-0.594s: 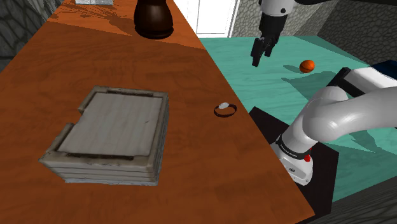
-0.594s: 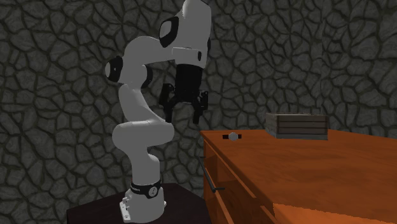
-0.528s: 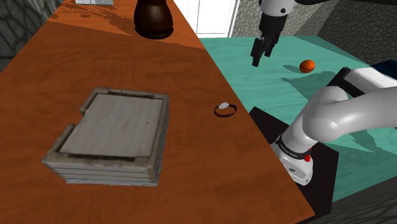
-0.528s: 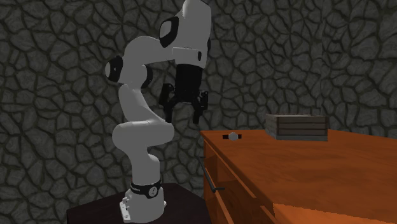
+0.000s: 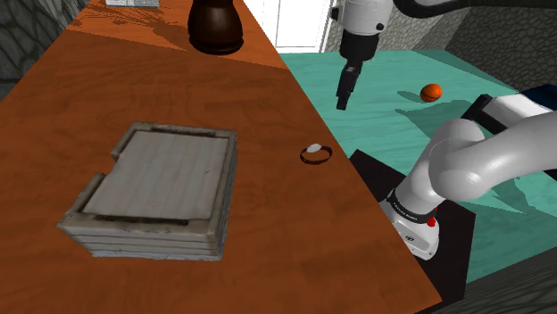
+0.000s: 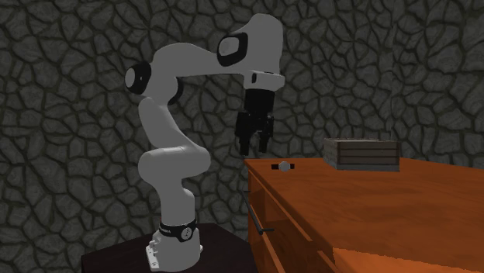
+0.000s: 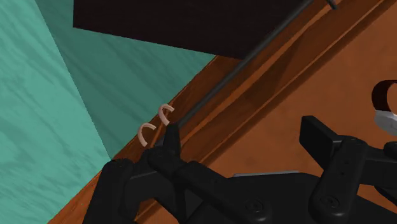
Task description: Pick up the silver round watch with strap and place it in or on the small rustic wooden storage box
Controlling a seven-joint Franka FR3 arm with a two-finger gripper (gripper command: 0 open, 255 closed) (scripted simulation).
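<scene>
The gripper (image 5: 341, 101) hung in the air off the worktop (image 5: 134, 98), out over the teal floor (image 5: 402, 125). Its fingers stood well apart with nothing between them. The watch (image 5: 314, 152) lay on the wood just inside the worktop's right edge in the shoulder view, nearer the camera than the gripper and below it. In the wrist view the watch (image 7: 385, 118) sat off to one side of the fingers, not between them. The box (image 5: 156, 187) rested well apart from the watch, toward the shoulder view's left, with a flat, slightly sunken panel on top.

The step in hand looked like the approach, with the grasp not yet begun. To do it well, the gripper would first have to travel sideways until it was centred over the watch, and only then descend. A slanting descent risked brushing the strap and sliding the watch off the near edge.

The watch was low and slight, so the fingertips would need to reach almost to the wood, yet stop short of pressing into it. Closing across the round case seemed safer than pinching the thin strap, which might fold or slip. The lift should clear the box's rim before any move leftward.
</scene>
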